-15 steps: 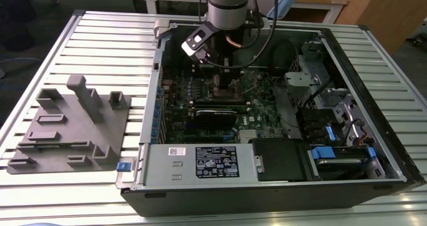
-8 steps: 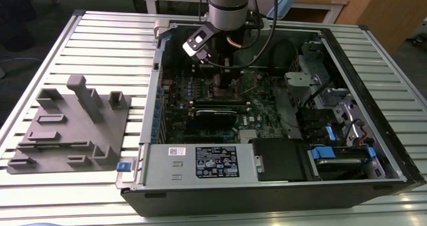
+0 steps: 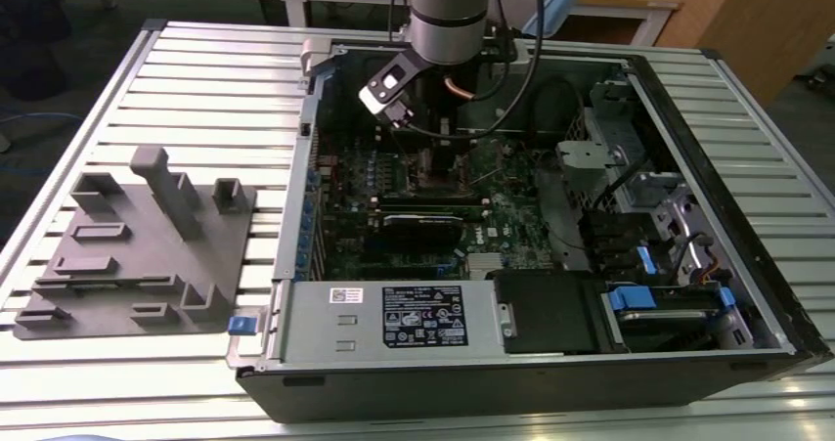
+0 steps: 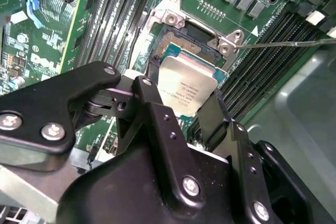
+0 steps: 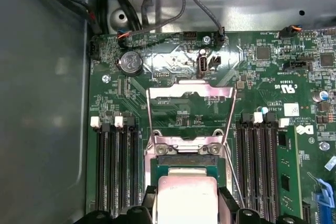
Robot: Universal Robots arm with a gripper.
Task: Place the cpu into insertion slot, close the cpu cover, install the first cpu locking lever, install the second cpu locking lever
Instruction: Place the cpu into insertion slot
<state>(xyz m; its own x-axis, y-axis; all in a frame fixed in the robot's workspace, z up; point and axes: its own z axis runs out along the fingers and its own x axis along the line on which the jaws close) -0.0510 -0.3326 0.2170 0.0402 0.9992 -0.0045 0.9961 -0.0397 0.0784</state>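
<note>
Exterior view: slatted aluminium table (image 3: 196, 79) carries the open black sheet-metal tower case (image 3: 522, 387), lying on its side. The grey robot arm (image 3: 448, 16) reaches down into it. The flat green motherboard (image 5: 105, 103) sits inside.

The black angular gripper (image 4: 184, 95) is over the socket area. Its jaws pinch the cpu by two opposite edges, with black fingers (image 4: 157, 114) on either side.

The thin silver-grey windowed metal cpu cover (image 5: 190, 92) is swung open, clear of the socket. The small square black metal-rimmed insertion slot (image 5: 186, 162) is exposed, with its contact field partly visible.

The cpu (image 4: 188, 85), a small flat square chip with a silvery-grey metal top, hangs over the near part of the slot. Can't tell whether it's level, or whether any edge touches.

A thin wire locking lever (image 4: 283, 43) sticks out to one side, unlatched.

Handling, my read: the chip is light and rigid, and the smooth metal top makes it slippery. The underside and the socket contacts are fragile, so no force and no sliding. Gripping opposite edges is right. Stay off the underside.
</note>
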